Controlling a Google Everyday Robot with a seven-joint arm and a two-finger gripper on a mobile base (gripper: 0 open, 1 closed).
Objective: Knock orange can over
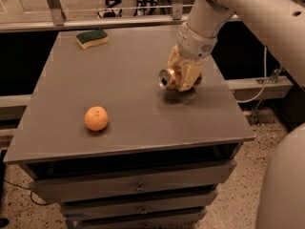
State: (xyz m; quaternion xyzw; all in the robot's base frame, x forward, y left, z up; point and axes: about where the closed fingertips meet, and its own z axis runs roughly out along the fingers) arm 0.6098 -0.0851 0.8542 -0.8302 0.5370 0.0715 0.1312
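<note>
**Operator:** What's the state of play?

**Spotter:** Your grey table [124, 75] is the whole stage. Your arm [209, 13] reaches in from the upper right, down toward the right-hand part of the top. At its end your gripper [183, 76] sits low over the surface, and its fingers are opening around the orange can [167, 78].

**Operator:** And the can itself?

**Spotter:** It is well off upright, leaning far over with its silver top facing left, toward the middle of the table. I cannot tell whether its side is touching the surface or hanging just above it. There is a shadow right under it.

**Operator:** So which step is this?

**Spotter:** You are in the tipping itself, I judge, and near its end. The next move calls for you to bring the can down onto its side, finish opening the fingers and lift clear without dragging it. Expect it to roll, and the right edge is near. The sponge [92, 37] and the orange fruit [96, 118] lie well apart from it.
</note>
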